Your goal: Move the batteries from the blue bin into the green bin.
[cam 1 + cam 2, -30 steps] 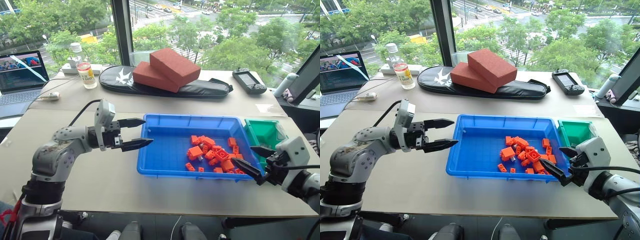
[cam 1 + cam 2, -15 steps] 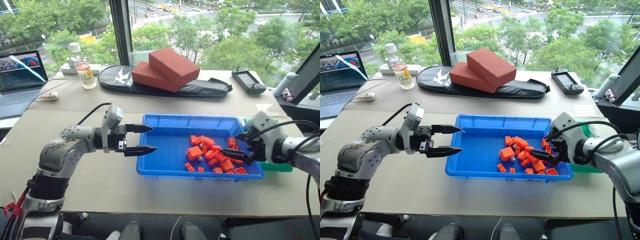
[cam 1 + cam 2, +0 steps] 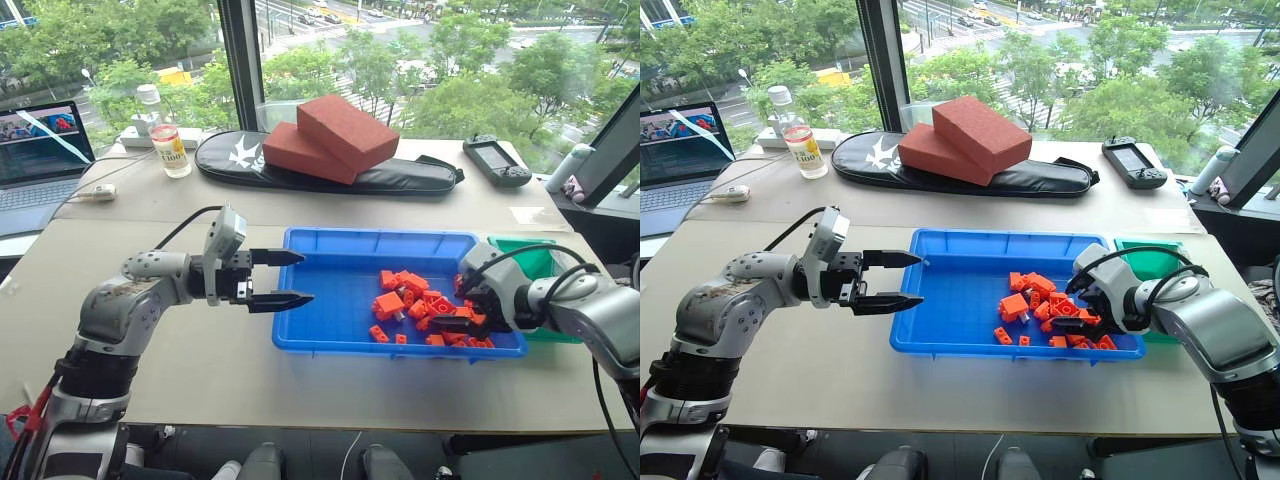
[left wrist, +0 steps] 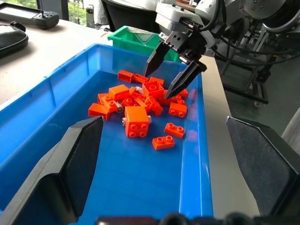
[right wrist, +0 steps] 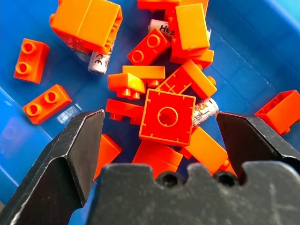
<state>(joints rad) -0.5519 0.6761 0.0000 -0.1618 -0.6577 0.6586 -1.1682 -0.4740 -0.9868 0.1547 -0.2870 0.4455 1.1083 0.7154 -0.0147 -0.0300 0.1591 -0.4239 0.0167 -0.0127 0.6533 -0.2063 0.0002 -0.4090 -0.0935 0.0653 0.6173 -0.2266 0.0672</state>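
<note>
The right gripper [image 4: 171, 70] is hovering with its jaws spread wide over the heap of orange bricks [image 5: 167, 116] at the right end of the blue bin [image 3: 330, 300], and the main danger lies in that heap: the batteries [image 5: 204, 110] are lying half buried among the bricks, one poking out from under a square flat brick and two more [image 5: 99, 63] showing as pale labelled ends beneath larger blocks. If the jaws are closing from this stance, they are likely catching a brick instead of a battery, or pinching both together, and a smooth round cell squeezed off-centre is apt to be rolling or squirting away under the pile. Pushing down into the clutter could also be shoving bricks against the bin wall and burying the cells deeper. The green bin [image 3: 535, 262] is sitting just beside the blue one on its right, partly hidden behind the right arm, so any carry across is having to clear the raised blue rim without knocking it. The left gripper [image 3: 275, 278] is holding level near the bin's left rim, jaws spread and empty, well apart from the heap. Farther back on the worktop [image 3: 200, 350] a laptop [image 3: 40, 150], a bottle [image 3: 172, 148], two red foam blocks [image 3: 330, 135] on a black case [image 3: 400, 178] and a handheld controller [image 3: 498, 162] are lying out of the way.
</note>
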